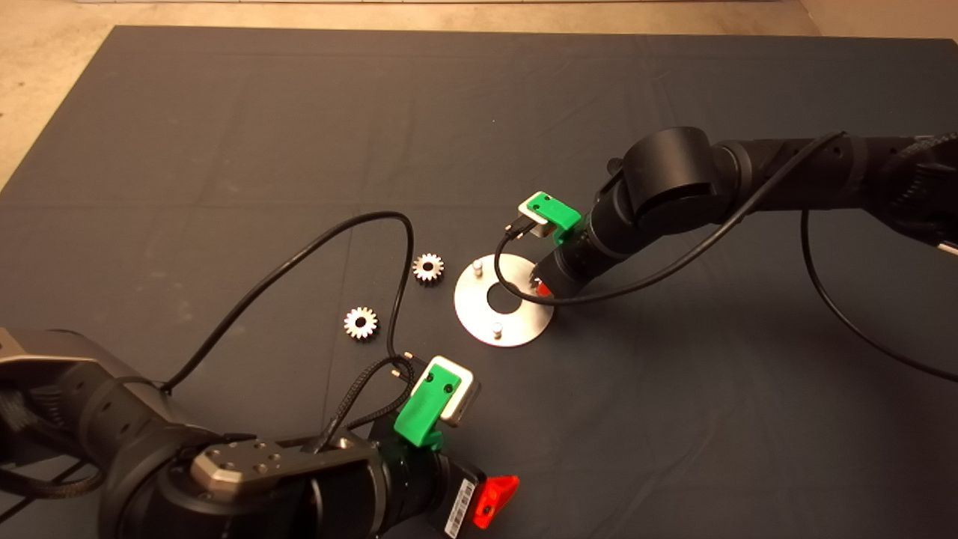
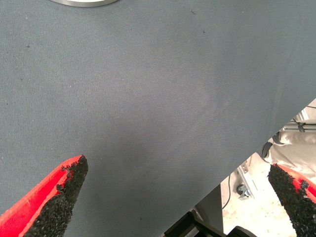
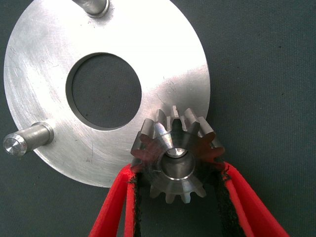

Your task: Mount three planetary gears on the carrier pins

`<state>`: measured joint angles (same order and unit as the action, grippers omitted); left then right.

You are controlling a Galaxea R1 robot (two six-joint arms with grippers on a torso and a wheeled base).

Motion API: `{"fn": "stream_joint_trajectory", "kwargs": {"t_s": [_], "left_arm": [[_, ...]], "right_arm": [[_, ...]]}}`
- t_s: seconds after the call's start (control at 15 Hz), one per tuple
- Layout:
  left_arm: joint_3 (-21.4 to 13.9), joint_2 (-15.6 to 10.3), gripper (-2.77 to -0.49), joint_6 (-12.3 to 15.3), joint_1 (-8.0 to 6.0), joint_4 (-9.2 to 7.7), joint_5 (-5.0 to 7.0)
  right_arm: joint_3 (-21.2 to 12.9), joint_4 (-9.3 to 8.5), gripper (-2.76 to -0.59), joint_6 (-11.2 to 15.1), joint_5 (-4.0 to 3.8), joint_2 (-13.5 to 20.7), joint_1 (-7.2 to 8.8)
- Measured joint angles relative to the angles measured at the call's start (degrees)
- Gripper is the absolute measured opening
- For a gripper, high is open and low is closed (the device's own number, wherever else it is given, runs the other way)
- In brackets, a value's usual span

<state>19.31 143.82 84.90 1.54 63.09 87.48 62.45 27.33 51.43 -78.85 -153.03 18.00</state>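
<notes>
Only the right wrist view shows the right gripper (image 3: 178,197) fingers clamping a gear (image 3: 177,158) over a pin.

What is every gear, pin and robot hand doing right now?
Gear in the right hand: gripped, its bore over the third pin.
Right hand: shut on that gear, above the disc's edge.
Two loose gears: lying flat on the mat, left of the disc.
Disc: flat on the mat.
Two other pins: upright, bare.
Left hand: open, empty, over the mat's edge.
</notes>
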Motion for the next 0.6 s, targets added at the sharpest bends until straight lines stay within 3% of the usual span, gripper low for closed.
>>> {"fn": "stream_joint_trajectory", "kwargs": {"t_s": [0.6], "left_arm": [[0.00,0.00,-0.62,0.00,0.00,0.17,0.00]], "right_arm": [[1.00,-0.41,-2.54,-0.63,0.29,-0.20,-0.07]]}}
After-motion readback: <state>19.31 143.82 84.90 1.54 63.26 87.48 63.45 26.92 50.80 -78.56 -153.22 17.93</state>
